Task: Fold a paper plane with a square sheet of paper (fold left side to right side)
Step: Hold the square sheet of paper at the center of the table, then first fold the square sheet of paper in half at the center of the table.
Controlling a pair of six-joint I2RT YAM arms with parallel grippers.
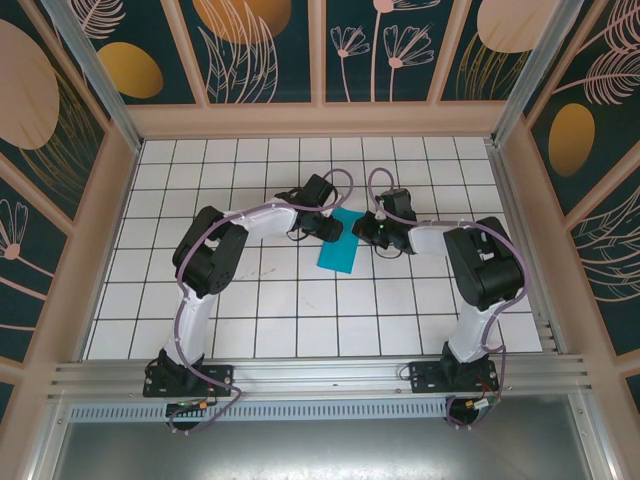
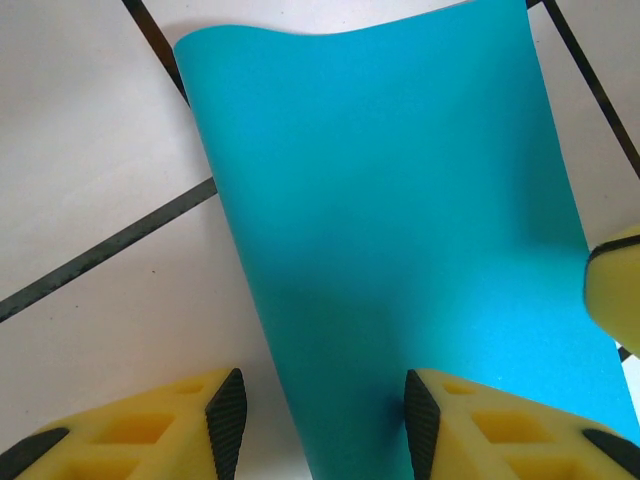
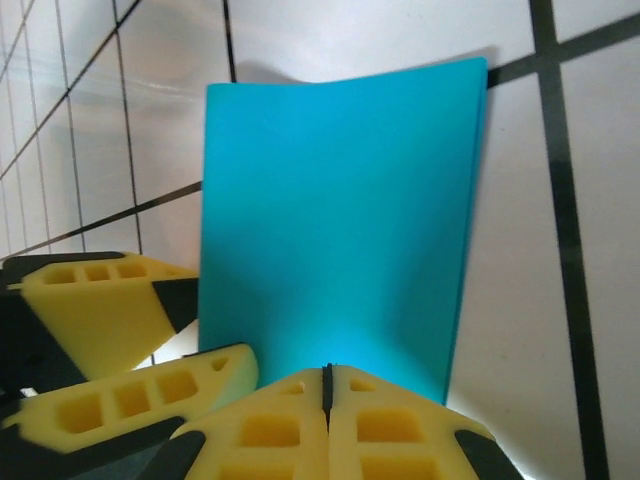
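The square sheet of paper [image 1: 338, 248] is cyan-teal and lies as a narrow rectangle on the white tiled table [image 1: 300, 310], between the two arms. My left gripper [image 2: 325, 420] is open and astride the long left edge of the paper [image 2: 400, 200], with one pad over the sheet and one over bare tile. My right gripper [image 3: 327, 385] is shut, its pads pinched on the far end of the paper [image 3: 340, 220]. The sheet bows and its far edge lifts slightly. From above, the left gripper [image 1: 330, 228] and right gripper [image 1: 365, 228] flank the sheet's far end.
A yellow finger [image 2: 615, 290] of the right gripper shows at the right edge of the left wrist view. The left gripper's fingers [image 3: 100, 310] stand close beside the right gripper. Wooden walls [image 1: 320, 118] enclose the table.
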